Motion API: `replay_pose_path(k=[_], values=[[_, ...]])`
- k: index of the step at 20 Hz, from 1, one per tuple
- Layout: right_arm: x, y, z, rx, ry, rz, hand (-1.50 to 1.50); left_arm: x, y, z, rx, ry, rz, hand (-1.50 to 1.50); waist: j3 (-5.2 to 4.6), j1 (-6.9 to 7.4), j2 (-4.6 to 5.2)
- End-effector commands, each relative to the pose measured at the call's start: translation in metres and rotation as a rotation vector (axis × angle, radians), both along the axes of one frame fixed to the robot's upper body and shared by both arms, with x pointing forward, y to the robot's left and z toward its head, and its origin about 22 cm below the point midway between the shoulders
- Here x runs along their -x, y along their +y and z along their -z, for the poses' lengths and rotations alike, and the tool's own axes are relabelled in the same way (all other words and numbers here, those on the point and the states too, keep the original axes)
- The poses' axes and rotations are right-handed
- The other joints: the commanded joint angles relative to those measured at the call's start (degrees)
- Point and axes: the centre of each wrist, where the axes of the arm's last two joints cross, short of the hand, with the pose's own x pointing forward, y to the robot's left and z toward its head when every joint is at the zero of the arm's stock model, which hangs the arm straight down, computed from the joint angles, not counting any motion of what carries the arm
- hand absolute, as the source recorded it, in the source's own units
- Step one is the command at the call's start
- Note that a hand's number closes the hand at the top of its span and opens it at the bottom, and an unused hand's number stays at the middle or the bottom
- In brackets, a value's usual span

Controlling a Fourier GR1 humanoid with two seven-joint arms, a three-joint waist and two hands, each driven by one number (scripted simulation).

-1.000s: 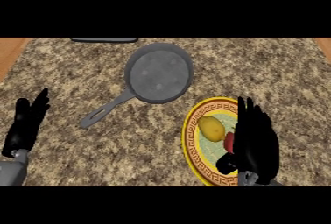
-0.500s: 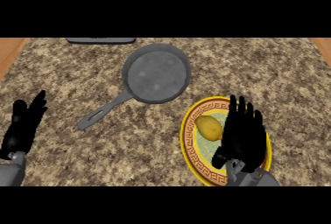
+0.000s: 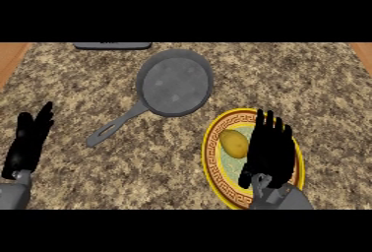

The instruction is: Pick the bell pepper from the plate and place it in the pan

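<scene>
Speckled stone table (image 3: 305, 83). Grey pan (image 3: 175, 82) up and left of the yellow plate (image 3: 215, 167), handle angled down-left, nothing inside. On the plate, a yellow potato (image 3: 234, 143) — touching the left side of the right hand (image 3: 270, 150), which lies flat over the plate, fingers straight. Bell pepper hidden — presumably under that hand, cannot tell. Left hand (image 3: 29, 142) well left of the plate, open, fingers up, resting.

Bare counter (image 3: 291, 83) between plate (image 3: 215, 147) and pan (image 3: 175, 82); pan handle (image 3: 116, 125) juts left, off path.
</scene>
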Motion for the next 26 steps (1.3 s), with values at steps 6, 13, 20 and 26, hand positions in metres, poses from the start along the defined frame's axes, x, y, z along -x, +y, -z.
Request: replay_pose_path(k=[6, 13, 20, 26], values=[[-0.014, 0.005, 0.002, 0.056, 0.081, 0.131, -1.50, 0.005, 0.007, 0.008, -0.003, -0.011, -0.002, 0.00, 0.02, 0.00, 0.06], [-0.020, -0.005, 0.018, 0.055, 0.118, 0.161, -1.50, -0.002, 0.024, -0.002, -0.006, -0.019, -0.029, 0.00, 0.01, -0.24, 0.14], [-0.013, -0.017, 0.037, 0.083, 0.159, 0.184, -1.50, -0.003, 0.020, -0.010, 0.005, -0.008, -0.012, 0.00, 0.02, -0.35, 0.01], [-0.021, -0.004, 0.038, 0.216, 0.109, 0.093, 1.50, 0.009, 0.008, 0.013, 0.015, 0.009, -0.010, 0.00, 0.02, -0.07, -0.02]])
